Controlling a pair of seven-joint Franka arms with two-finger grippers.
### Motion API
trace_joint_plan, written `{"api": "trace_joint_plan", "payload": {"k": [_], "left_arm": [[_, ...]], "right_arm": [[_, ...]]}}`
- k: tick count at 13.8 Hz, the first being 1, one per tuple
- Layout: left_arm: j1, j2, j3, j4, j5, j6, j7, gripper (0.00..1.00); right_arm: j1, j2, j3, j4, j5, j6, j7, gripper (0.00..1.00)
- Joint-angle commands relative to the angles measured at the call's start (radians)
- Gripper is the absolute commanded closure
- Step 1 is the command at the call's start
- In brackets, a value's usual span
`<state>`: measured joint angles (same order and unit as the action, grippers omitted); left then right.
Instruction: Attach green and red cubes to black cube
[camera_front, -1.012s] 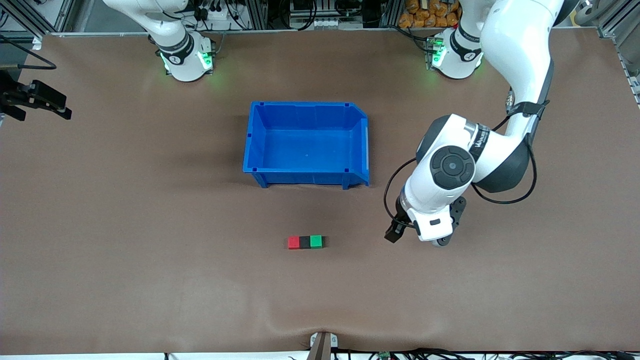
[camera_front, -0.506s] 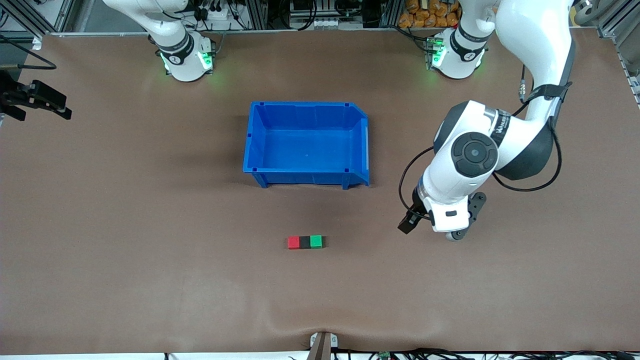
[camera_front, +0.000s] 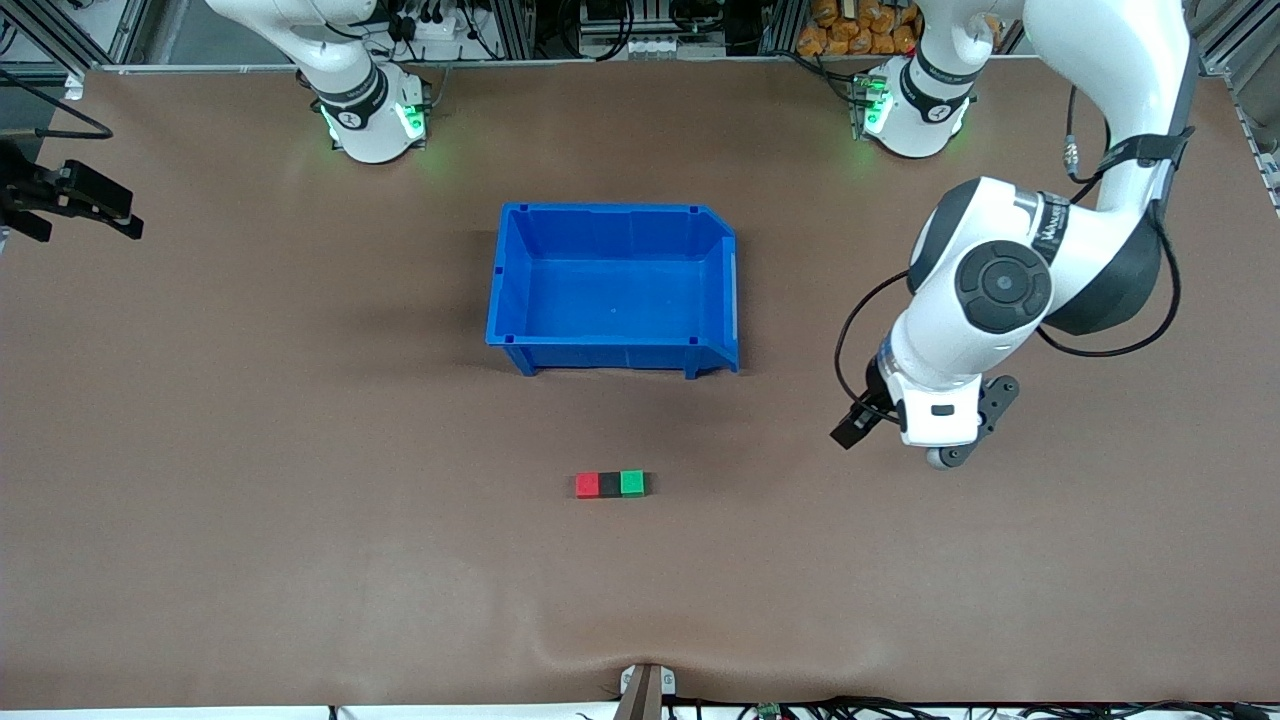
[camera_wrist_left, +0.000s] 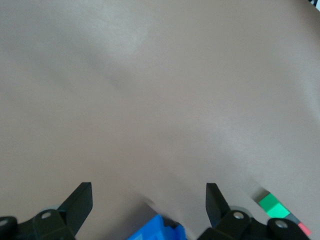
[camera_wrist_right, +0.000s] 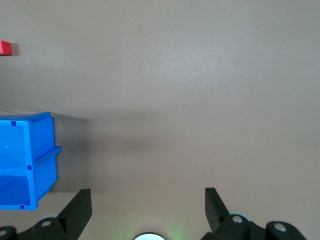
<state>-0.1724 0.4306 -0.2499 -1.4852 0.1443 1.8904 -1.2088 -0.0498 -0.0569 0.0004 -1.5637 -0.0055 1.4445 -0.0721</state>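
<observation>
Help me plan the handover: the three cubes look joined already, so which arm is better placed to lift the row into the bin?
Left, probably. The left gripper hangs open over the table toward the cube row's green cube end. The right gripper, also open, waits by its base, the blue bin between.

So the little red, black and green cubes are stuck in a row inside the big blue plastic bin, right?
Not quite. The small red cube, matte black cube and green cube do sit in a touching row, but on the brown table, nearer the front camera than the blue plastic bin, not inside it. The front view shows this.
</observation>
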Motion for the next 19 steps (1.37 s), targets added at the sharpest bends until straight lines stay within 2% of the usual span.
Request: {"api": "trace_joint_plan", "payload": {"k": [1,5,19], "left_arm": [[0.019,-0.071,-0.006,-0.081,0.018,0.001,0.070,0.00],[0.048,-0.108,-0.006,-0.116,0.018,-0.011,0.184,0.00],[0.099,-0.196,-0.009,-0.122,0.018,-0.180,0.590,0.00]], "right_arm": [[0.008,-0.001,-0.003,0.004,-0.010,-0.006,-0.005,0.00],[0.008,-0.001,-0.005,0.004,-0.010,-0.006,-0.005,0.00],[0.008,-0.001,-0.005,0.004,-0.010,-0.006,-0.005,0.00]]}}
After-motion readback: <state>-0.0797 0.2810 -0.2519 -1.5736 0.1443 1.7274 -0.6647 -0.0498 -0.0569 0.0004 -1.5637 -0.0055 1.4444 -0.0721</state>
